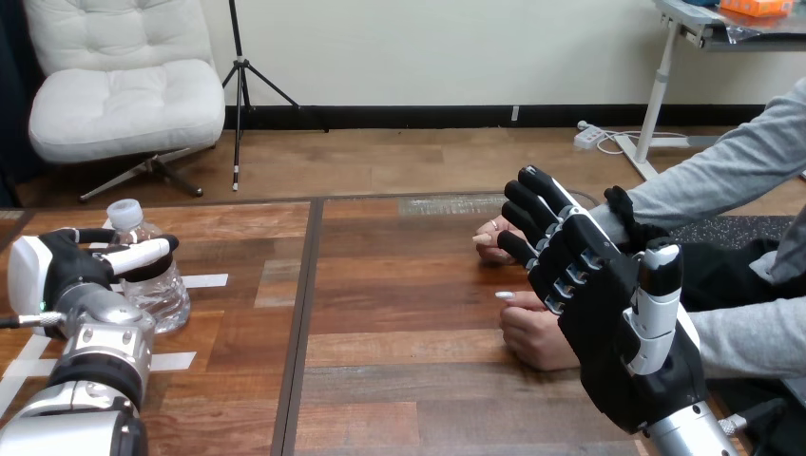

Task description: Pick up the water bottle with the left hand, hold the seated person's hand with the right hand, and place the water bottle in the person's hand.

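Two robot hands work over the table (399, 323). Nearest, at 4 o'clock, the right hand (608, 328) is raised with its fingers straight and slightly spread, pointing towards 11 o'clock, the thumb upright at its right side. It curls round nothing. Just behind it, at 3 o'clock, the person's near hand (532, 334) rests on the wood, partly covered by the robot's palm. Whether the two touch cannot be told. The person's far hand (491, 239) lies a little further back, beside the robot's fingertips.

At 8 o'clock the left hand (67, 271) is wrapped round the bottle (160, 285), with one finger across the front and another curved behind the neck. That bottle stands upright on the table at 9 o'clock, well apart from the person's hands, cap on. Tape strips (204, 281) lie on the wood beside it.
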`<state>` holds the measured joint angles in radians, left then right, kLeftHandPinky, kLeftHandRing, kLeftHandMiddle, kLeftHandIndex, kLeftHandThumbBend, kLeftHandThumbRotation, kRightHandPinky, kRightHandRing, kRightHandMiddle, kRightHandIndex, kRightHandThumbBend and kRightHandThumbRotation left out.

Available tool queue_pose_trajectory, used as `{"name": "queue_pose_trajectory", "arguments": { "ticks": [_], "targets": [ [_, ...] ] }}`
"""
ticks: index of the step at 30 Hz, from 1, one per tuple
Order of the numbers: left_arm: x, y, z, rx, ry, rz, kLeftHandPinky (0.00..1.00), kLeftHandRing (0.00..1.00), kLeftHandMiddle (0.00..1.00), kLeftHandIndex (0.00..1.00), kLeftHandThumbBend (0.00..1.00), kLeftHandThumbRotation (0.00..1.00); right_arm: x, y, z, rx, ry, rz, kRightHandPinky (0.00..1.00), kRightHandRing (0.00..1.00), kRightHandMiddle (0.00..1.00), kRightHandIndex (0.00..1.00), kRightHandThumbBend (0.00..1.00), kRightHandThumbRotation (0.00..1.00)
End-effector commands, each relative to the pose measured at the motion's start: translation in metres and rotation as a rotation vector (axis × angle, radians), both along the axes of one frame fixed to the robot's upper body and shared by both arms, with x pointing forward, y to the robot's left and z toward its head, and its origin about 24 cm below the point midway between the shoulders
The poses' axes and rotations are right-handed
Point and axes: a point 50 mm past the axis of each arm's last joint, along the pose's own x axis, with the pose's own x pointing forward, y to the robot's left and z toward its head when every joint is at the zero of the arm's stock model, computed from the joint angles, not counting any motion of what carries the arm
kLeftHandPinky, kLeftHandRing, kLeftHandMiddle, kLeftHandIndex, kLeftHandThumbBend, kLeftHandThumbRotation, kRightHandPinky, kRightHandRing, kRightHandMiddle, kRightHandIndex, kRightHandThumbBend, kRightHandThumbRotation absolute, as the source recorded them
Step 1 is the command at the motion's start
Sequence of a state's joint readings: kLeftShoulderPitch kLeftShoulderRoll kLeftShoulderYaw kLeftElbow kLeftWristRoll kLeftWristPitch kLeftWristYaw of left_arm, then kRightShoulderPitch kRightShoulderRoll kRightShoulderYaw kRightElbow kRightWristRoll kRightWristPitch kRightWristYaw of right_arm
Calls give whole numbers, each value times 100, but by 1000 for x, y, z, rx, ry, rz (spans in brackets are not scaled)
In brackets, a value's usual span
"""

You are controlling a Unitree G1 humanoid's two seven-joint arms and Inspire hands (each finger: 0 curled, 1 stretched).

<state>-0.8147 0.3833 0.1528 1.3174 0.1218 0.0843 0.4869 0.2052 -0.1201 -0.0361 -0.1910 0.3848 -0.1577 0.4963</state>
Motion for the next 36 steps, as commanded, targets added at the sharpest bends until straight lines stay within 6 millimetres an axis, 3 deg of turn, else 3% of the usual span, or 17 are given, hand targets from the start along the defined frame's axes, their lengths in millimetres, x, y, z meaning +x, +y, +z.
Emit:
{"name": "queue_pose_trajectory", "arguments": {
  "ticks": [1, 36],
  "targets": [
    [19, -5, 30, -6, -126, -32, 46, 50, 54, 54, 74, 0, 4, 3, 17, 13, -91, 5, 97, 98, 96, 95, 100, 100],
    [18, -4, 29, -13, -156, -55, 42, 48, 53, 54, 76, 0, 3, 4, 17, 9, -89, 7, 97, 99, 96, 95, 100, 100]
  ]
}}
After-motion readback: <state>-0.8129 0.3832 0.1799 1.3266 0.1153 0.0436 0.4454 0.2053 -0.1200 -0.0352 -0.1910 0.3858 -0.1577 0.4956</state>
